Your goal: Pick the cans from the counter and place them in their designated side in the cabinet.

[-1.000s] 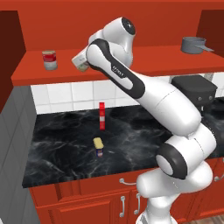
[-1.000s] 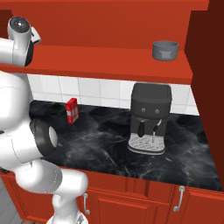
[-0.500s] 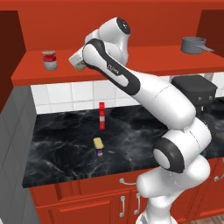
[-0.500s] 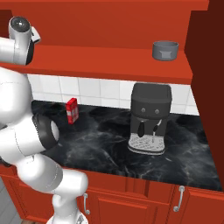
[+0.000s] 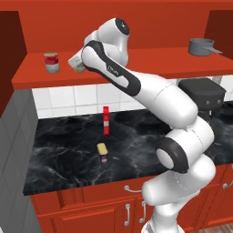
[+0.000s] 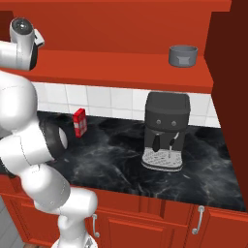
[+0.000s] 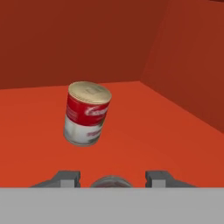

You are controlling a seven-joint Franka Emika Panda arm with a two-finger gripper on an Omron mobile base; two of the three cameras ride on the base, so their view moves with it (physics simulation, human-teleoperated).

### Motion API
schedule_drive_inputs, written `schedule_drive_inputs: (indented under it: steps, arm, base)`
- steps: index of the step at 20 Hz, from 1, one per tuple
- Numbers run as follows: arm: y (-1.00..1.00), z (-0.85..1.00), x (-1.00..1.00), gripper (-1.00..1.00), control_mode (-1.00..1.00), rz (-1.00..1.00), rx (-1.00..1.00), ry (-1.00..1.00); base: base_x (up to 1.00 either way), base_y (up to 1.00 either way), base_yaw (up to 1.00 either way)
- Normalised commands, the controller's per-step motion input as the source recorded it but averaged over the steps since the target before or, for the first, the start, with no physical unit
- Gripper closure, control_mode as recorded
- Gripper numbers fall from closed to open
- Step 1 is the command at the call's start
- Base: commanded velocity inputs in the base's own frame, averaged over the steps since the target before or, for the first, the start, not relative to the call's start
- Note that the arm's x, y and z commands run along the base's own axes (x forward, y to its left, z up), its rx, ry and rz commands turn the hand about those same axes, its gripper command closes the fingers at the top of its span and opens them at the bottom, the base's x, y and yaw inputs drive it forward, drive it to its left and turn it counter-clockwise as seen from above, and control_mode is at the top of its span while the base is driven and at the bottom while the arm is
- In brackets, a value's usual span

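Up on the cabinet shelf, I have the round can with the yellow-green label and silver rims in the gripper, tilted over and held just above the shelf's left part. From the hand view I see its silver rim sitting between the two dark finger tips, so the jaws are closed in on it, only as far apart as the tin is wide. Whether its base touches the shelf I cannot tell.

Just beside it toward the shelf's left end stands the red-and-white round can, upright; in the hand view it is straight ahead of the fingers, apart from them, with the cabinet's back panel and side wall behind it.

Down on the counter lies the second tin, the rectangular dark blue can with yellow on top, near the front edge and left of the middle. Behind it, near the tiled wall, the tall thin red-and-white box stands upright.

Farther along the counter toward its right end I see the black coffee machine against the tiles. Above it, at the shelf's right end, sits a grey pot.
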Motion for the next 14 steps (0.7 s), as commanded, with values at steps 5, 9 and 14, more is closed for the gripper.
schedule_drive_inputs:
  steps: [5,9,14]
  arm:
    - [0.11,-0.01,0.15,1.0,-1.0,0.0,-0.03,0.0]
    - [0.12,-0.02,0.16,1.0,-1.0,0.0,-0.04,0.01]
    - [0.09,-0.04,0.14,1.0,-1.0,0.0,-0.04,0.01]
  base:
    - [0.0,0.0,0.0]
    - [0.0,0.0,0.0]
    - [0.0,0.0,0.0]
